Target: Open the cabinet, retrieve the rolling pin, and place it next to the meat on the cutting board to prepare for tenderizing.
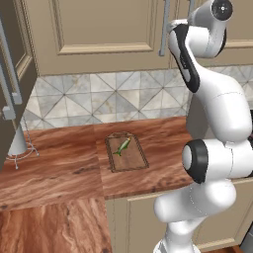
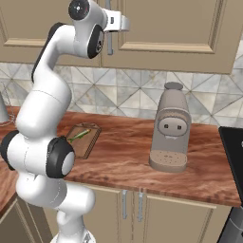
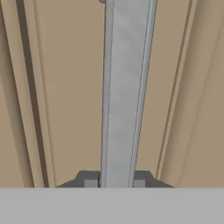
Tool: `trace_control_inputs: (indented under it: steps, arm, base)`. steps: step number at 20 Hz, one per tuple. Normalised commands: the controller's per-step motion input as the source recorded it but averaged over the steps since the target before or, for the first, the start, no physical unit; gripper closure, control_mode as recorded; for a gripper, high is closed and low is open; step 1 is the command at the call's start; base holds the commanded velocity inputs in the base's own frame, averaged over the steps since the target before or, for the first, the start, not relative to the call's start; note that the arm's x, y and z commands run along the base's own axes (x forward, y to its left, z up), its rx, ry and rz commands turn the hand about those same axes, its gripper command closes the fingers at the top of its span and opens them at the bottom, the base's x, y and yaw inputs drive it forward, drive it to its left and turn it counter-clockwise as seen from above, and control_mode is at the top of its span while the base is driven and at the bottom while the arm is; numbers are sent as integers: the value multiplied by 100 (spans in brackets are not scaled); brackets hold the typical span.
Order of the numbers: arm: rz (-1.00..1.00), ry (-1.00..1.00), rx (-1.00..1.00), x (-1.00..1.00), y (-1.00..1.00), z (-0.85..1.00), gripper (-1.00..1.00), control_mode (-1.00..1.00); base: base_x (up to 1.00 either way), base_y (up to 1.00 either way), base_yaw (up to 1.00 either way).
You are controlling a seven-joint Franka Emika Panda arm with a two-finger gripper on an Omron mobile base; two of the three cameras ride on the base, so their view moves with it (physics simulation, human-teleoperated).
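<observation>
Early in the task, by the look of it: only the first grasp made, the rest still ahead. Gripper [image 3: 117,178] raised high to the cabinet [image 1: 99,29] and pinched onto a long vertical silver bar handle [image 3: 124,87], one dark finger tip [image 3: 89,179] pressed against each side of the bar in the hand view, no gap visible. Both doors flat and shut in the base views, panels flush, nothing of the interior exposed, so door not yet swung out. Rolling pin nowhere on the counter [image 1: 59,168]; presumably behind those closed doors, though impossible to confirm from here. Cutting board [image 1: 126,153] lying toward the back of the counter, below the grasped handle, long side running front to back, with the meat [image 1: 121,147] resting slantwise on its rear half and the front half bare. Beige coffee machine [image 2: 171,128] standing further along the counter toward its right end, well apart from the board. Still to do, as a judgement: pull the handle outward to swing the door open, let go, reach inside for the pin, carry it down and lay it on the board beside the meat without pushing the meat aside.
</observation>
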Motion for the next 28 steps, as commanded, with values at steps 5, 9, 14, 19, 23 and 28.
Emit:
trace_control_inputs:
  steps: [5,9,14,19,23,28]
  arm:
    - [0,4,0,12,8,0,100,-100]
    - [0,0,0,0,0,0,100,-100]
    - [5,0,0,6,1,-8,100,-100]
    - [9,0,-1,6,1,-9,100,-100]
    - [3,-1,0,-9,-1,-3,100,-100]
    - [0,0,0,-32,-22,0,100,-100]
  base:
    - [0,0,0]
    - [0,0,0]
    - [0,0,0]
    - [0,0,0]
    - [0,0,0]
    - [0,0,0]
